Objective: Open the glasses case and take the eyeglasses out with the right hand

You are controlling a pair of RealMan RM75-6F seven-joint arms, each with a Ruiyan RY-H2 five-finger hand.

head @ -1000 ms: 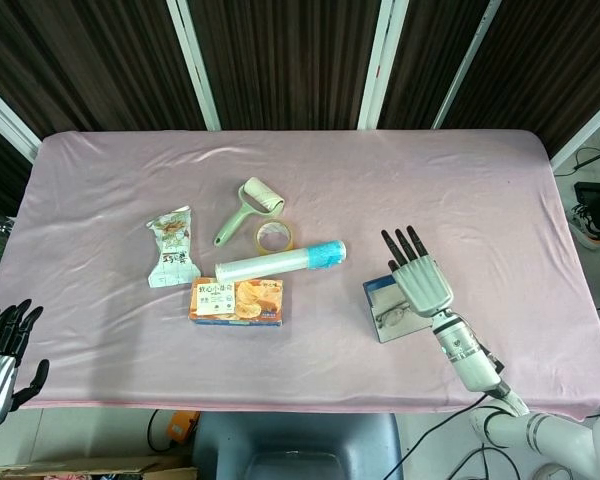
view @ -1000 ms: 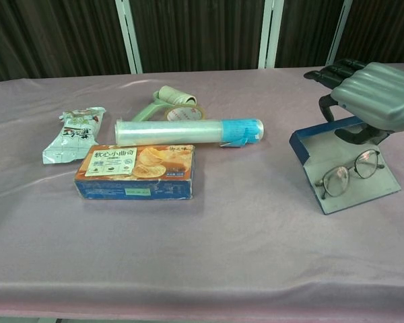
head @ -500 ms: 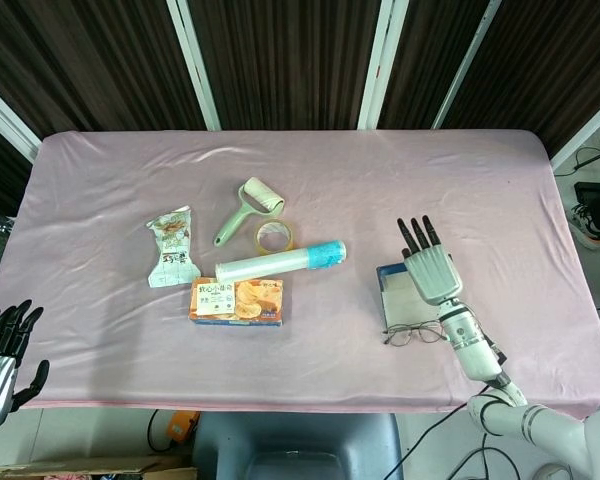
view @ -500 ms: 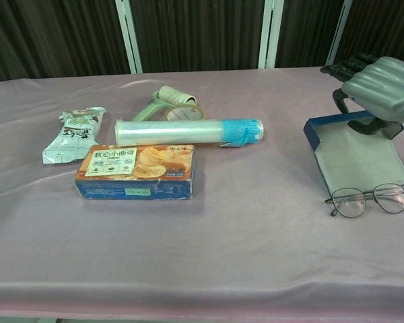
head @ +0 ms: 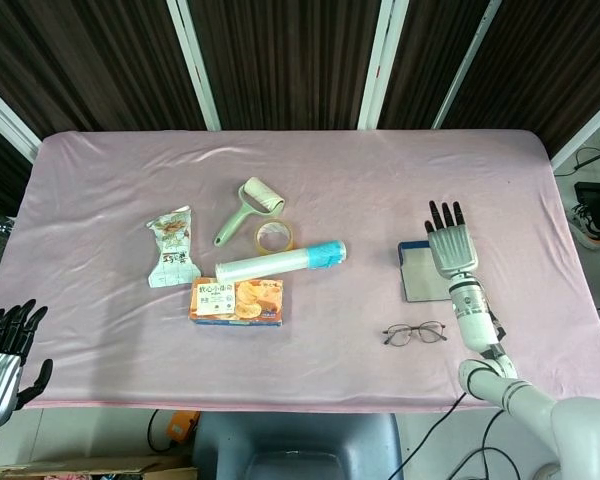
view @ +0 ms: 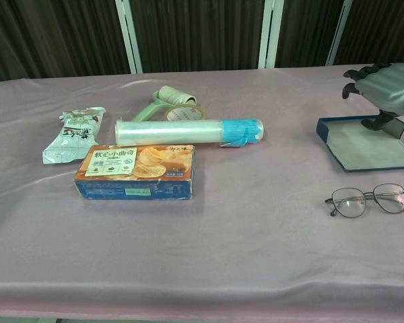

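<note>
The left hand [head: 0, 360] is seen only in the head view, at the lower left corner, over the front left corner of the table [head: 100, 190]; its dark fingers are spread and nothing is held. On the pink cloth a snack packet [head: 172, 247] is laid furthest left, with a lint roller [head: 250, 207] and a ring of tape [head: 274, 237] beyond it. From the chest view the tape ring is largely hidden behind the clear tube with the blue end [view: 188, 132], whereas it is shown whole from above. A biscuit box [view: 135, 171] is placed just in front of the tube. Further right, the eyeglasses [view: 369, 200] are set on the cloth, out of the glasses case [view: 365, 145] and just nearer the table's front edge than it. The case is lying open, grey lining upward. Over its far right part the right hand [head: 451, 247] is held with fingers extended and slightly apart, gripping nothing; in the chest view only part of it is shown at the frame's edge, and whether the case is touched cannot be told.
</note>
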